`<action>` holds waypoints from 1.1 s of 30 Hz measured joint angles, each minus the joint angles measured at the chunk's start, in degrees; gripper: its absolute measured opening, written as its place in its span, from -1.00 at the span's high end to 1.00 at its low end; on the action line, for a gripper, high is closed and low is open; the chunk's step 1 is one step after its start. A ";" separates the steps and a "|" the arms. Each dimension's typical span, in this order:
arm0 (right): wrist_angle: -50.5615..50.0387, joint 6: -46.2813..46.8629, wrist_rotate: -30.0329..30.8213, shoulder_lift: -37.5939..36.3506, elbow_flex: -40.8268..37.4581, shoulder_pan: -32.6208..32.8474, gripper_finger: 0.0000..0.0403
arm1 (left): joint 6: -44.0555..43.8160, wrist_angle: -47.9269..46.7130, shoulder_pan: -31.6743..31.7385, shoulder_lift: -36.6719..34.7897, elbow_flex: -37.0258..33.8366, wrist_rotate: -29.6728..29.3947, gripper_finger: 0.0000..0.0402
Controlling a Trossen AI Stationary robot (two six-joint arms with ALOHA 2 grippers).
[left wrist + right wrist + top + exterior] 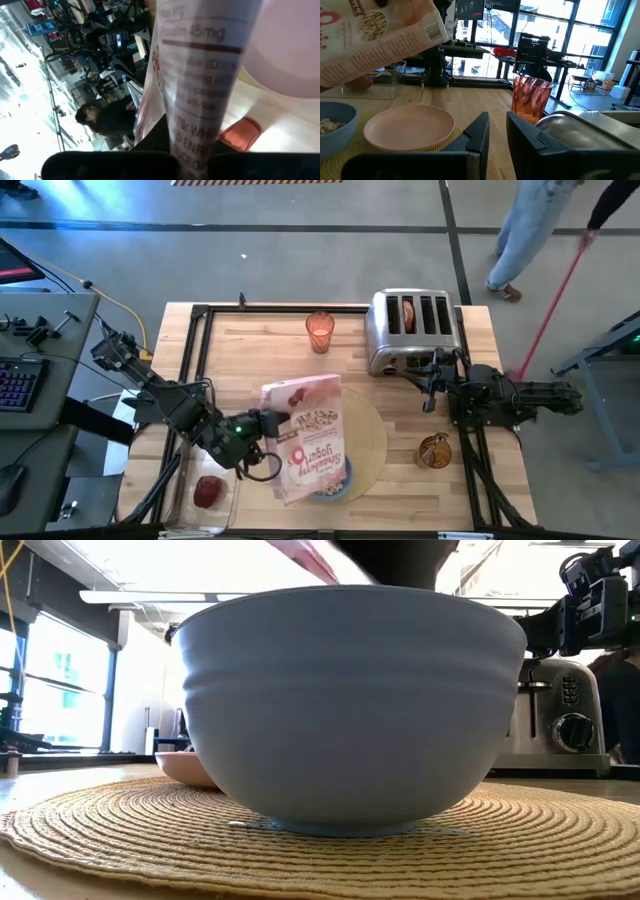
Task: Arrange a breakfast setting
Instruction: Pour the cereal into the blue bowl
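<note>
Left claw (262, 423) clenched on cereal box (305, 435), tipped over bowl (333, 480).
You've got the box's long axis slanting down to the bowl on the placemat (372, 442), cereal already inside; left arm is nearer. Right claw (432, 385) idles slightly parted by the toaster (412, 328). Plate (409, 125), glass (319, 331), apple (209, 490) sit on the wood table (270, 345); person walks beyond.

Cereal bag (200, 95) clamped in left end effector (187, 162), pink plate (295, 55) behind.
</note>
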 joint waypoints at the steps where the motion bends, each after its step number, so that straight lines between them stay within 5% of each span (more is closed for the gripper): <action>1: 0.00 0.00 0.00 0.00 0.00 0.00 0.74 | -0.94 -0.07 0.00 0.00 0.00 -0.02 1.00; 24: 0.00 -0.02 -0.02 -0.02 0.00 -0.01 0.74 | -52.18 -3.33 -0.13 0.00 -0.02 -3.31 1.00; 33: 0.00 -0.02 -0.04 -0.02 0.00 0.00 0.74 | -73.33 -3.30 3.54 0.00 -0.02 -11.46 1.00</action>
